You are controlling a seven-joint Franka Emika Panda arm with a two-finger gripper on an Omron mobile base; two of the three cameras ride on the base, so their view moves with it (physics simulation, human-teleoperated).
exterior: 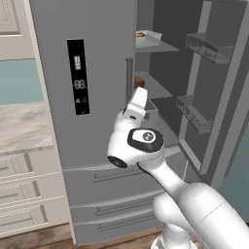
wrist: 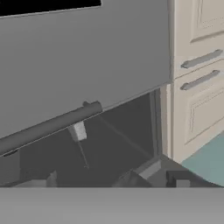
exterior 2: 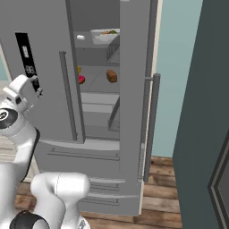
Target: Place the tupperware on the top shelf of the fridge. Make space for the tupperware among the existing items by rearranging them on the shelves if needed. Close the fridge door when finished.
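Observation:
The tupperware rests on the top shelf of the fridge, whose right door stands open. A small white block lies beside it on the same shelf. One shelf lower are a yellow cheese wedge, a red doughnut and a brown loaf chunk. My gripper hangs in front of the closed left door, to the right of the display panel. In the hand view its dark fingertips stand apart with nothing between them.
Wire-fronted door baskets hang inside the open door. The door's bar handle faces right. The closed door's handle crosses the hand view. Beige drawer cabinets stand left of the fridge, and a dark wall right.

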